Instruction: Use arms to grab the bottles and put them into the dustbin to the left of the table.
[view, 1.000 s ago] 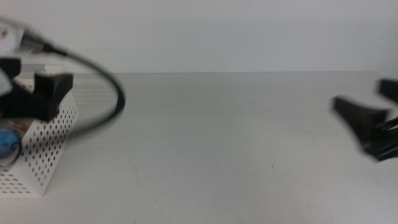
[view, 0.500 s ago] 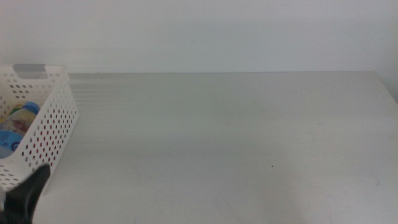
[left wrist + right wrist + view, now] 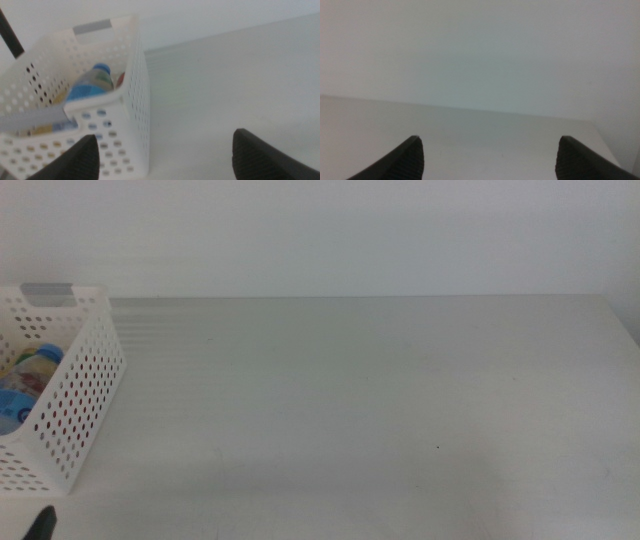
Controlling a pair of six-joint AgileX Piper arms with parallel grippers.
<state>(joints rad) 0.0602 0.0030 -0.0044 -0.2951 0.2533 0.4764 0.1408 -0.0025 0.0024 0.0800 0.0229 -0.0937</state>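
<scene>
The table [image 3: 380, 400] fills nearly the whole middle view, a plain off-white surface. Its far edge runs straight along the wall, and its right edge shows as a slanted line at the picture's far right. A few tiny dark specks mark it.

The dustbin [image 3: 85, 395] stands at the table's left end, a white basket with rows of round holes and a grey tab on its far rim. In the left wrist view its near corner lies just ahead of the left gripper [image 3: 165, 152], toward that gripper's left jaw, with bare tabletop ahead of the right jaw.

Inside the dustbin lies the water bottle [image 3: 90, 85], blue cap and blue label, leaning against the wall. A bit of yellow and a bit of red show beside it; what they belong to cannot be told for sure.

The left gripper's jaws stand wide apart with nothing between them. In the middle view only a dark tip shows at the bottom left corner, near the dustbin's front.

The right gripper [image 3: 487, 160] faces the table's far edge and the wall, jaws spread wide and empty, with bare tabletop ahead.
</scene>
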